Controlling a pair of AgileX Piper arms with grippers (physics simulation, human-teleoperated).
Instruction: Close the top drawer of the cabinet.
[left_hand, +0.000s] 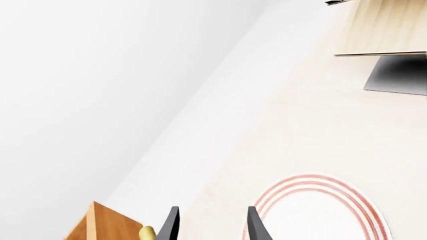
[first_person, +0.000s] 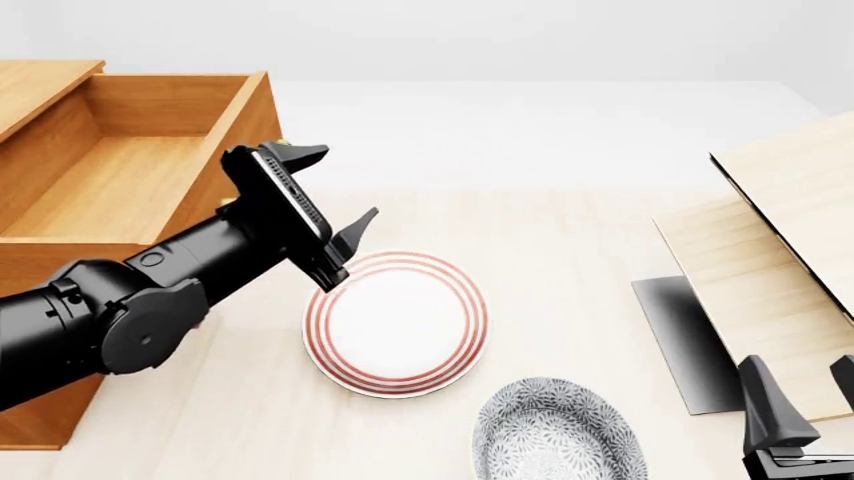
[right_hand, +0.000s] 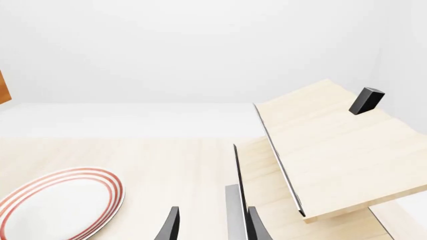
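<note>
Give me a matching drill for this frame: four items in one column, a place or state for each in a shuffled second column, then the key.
Items:
1. top drawer
2. red-ringed plate
3. grey patterned plate
4. right gripper

Places or states:
A. near edge of the front view, right of centre
B. pulled out, nothing visible inside
C. low at the right, beside the pale slanted furniture
D. mid-table, just past the left gripper

Pairs: 1-B, 2-D, 3-A, 4-C
</note>
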